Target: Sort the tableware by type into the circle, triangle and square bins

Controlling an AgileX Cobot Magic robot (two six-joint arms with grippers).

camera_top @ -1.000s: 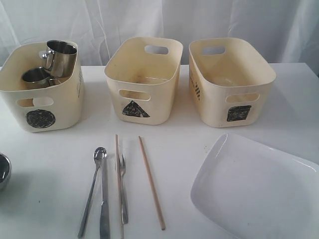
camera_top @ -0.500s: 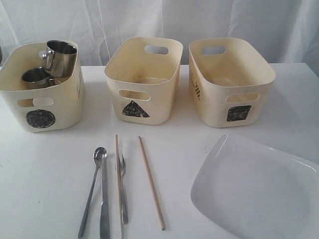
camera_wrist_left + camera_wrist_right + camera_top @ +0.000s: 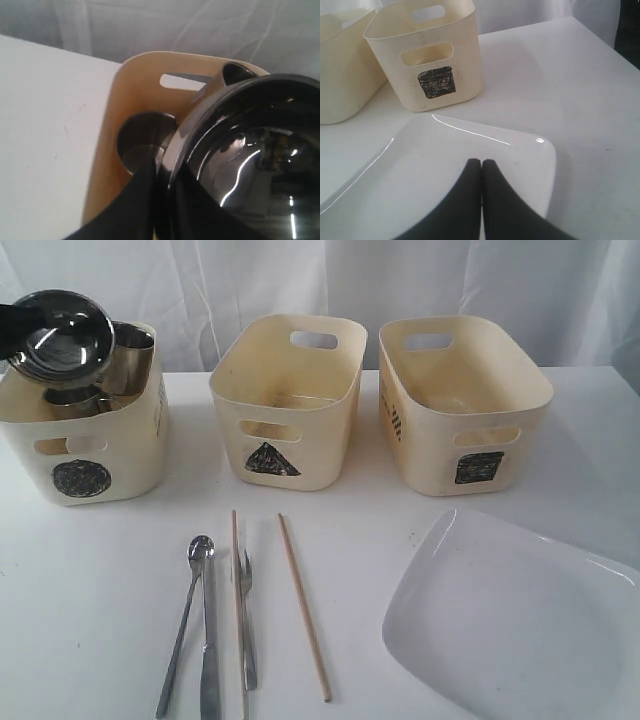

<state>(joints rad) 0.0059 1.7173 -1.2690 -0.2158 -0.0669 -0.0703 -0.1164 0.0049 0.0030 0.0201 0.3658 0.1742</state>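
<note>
Steel bowl [image 3: 62, 335] hanging just above circle bin [image 3: 85, 455].
Left gripper [image 3: 161, 182] nearly closed, pinching the bowl's rim; probably light, rigid, slick metal, so grip the rim firmly. Right gripper [image 3: 481, 167] fully closed, empty.

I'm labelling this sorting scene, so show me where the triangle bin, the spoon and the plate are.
triangle bin [image 3: 320, 445], exterior view, front wall beside the mark
spoon [image 3: 182, 625], exterior view, middle of its handle
plate [image 3: 500, 620], exterior view, bare centre
</note>
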